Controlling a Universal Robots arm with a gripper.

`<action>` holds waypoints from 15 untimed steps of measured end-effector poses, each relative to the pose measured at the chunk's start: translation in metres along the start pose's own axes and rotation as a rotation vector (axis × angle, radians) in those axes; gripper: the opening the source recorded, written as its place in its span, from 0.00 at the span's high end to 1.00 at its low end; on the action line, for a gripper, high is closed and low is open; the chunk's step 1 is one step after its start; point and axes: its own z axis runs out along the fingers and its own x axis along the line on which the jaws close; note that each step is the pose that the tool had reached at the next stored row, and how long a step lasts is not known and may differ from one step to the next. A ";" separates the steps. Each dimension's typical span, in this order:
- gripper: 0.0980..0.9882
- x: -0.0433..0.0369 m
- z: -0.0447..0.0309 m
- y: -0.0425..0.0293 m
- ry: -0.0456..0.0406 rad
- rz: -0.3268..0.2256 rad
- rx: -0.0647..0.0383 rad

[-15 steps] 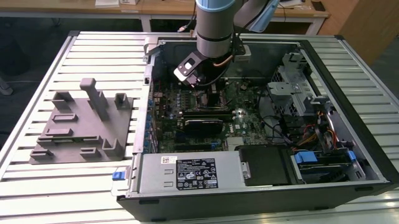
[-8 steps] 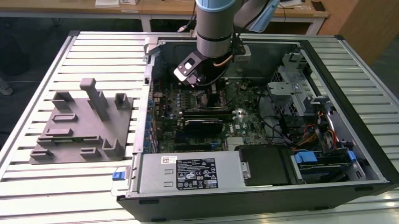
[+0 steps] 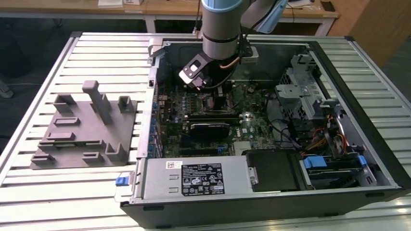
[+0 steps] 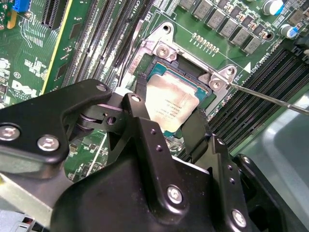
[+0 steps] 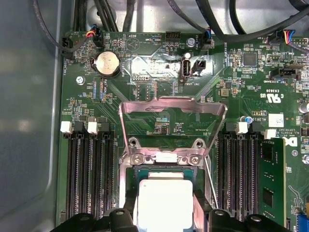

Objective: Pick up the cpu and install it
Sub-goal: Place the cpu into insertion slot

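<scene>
My gripper (image 4: 166,107) has its fingers (image 4: 140,96) closed narrowly on opposite edges of the cpu (image 4: 169,101), at the open socket (image 4: 181,72). I judge it light, stiff and fragile underneath, so edges only. Beyond, the load plate (image 5: 145,103) stands raised.

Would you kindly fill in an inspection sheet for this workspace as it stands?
Surface: slatted metal table, with an open PC case on it.
Job's things: cpu over the socket; load plate raised.
Clutter: grey fixture on the table, at the exterior view's left of the case.
Grippers: pincer shut on the cpu's sides.
Cables: wire bundles inside the case.
Surroundings: wooden desk behind the table.
</scene>
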 end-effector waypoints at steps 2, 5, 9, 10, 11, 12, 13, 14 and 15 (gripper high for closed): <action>0.51 0.0000 0.0000 0.0000 0.0002 0.000 0.000; 0.51 0.0000 0.0001 0.0000 0.0000 0.000 0.000; 0.49 0.0002 0.0004 0.0001 0.0010 0.000 -0.001; 0.49 0.0002 0.0004 0.0001 0.0007 0.000 -0.001; 0.49 0.0001 0.0003 0.0001 0.0005 0.000 0.000; 0.42 0.0000 0.0002 0.0000 0.0002 0.000 0.000; 0.42 0.0000 0.0001 0.0000 -0.0001 0.000 0.000; 0.42 0.0000 0.0001 0.0000 -0.0002 0.000 0.000; 0.42 -0.0001 -0.0004 0.0000 -0.0005 0.000 0.000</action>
